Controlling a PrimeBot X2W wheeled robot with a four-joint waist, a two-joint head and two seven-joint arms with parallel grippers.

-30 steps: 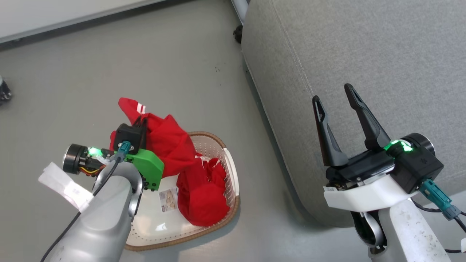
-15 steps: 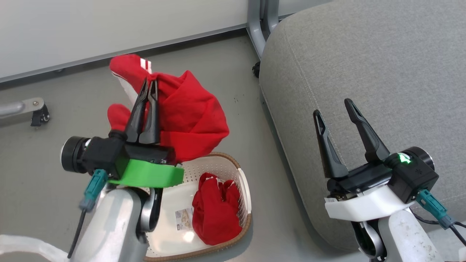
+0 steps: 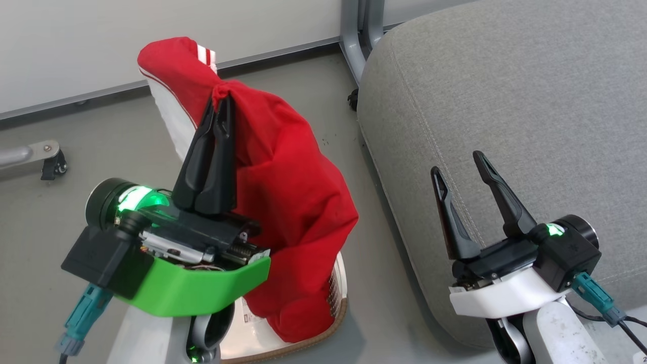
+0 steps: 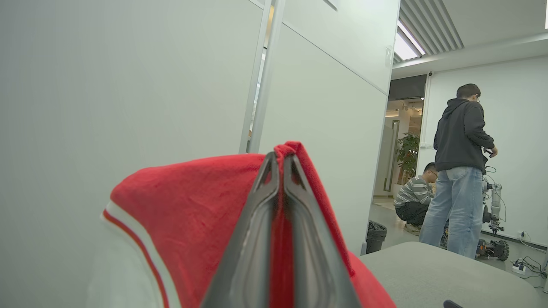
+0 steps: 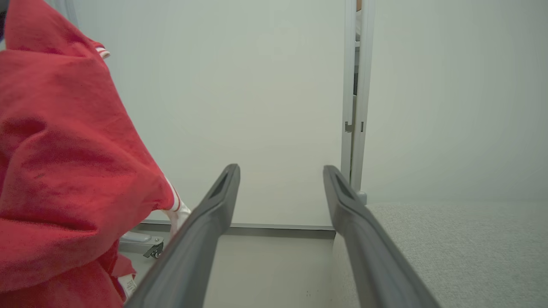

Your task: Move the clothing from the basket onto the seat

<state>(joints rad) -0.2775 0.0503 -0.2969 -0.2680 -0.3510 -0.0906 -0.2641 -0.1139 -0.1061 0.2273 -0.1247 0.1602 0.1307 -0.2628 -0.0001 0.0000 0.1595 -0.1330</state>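
While the garment [image 3: 288,187] hangs from the left hand [image 3: 221,101]: lift until its tail, now draped into the basket [image 3: 339,316], comes clear, then swing right.
Left hand: clenched on a pinch of red fabric.
Right hand [image 3: 456,163]: spread, grasping nothing, above the seat [image 3: 505,101] front edge.
Seat edge: rounded corner just beside the cloth; a low tail may drag there.
Open room: broad cushion top to the right; post [image 3: 354,30] and wall [image 3: 101,40] behind.
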